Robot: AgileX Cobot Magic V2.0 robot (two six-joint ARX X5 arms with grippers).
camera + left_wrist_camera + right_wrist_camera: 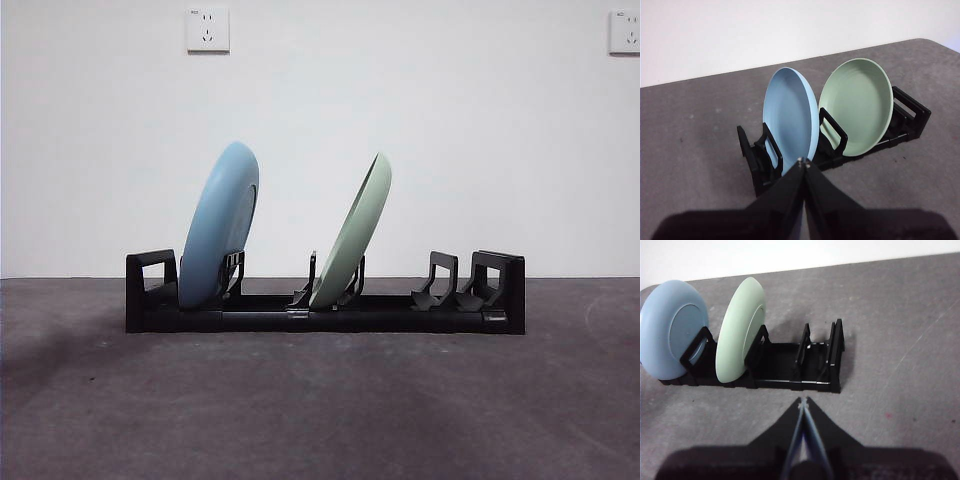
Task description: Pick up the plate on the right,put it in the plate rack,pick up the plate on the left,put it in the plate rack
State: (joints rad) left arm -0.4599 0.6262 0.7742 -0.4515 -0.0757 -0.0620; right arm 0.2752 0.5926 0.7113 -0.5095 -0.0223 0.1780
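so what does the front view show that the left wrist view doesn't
Only the front view: two wall sockets and the plate rack side-on, both plates leaning right. Only the left wrist view: the left hand, shut, before the blue plate, and the plates' inner faces. Both: blue plate and green plate standing in the rack.

Two plates, one blue plate [220, 225] and one green plate [352, 235], one black plate rack [325, 312], two wall sockets [208, 30].
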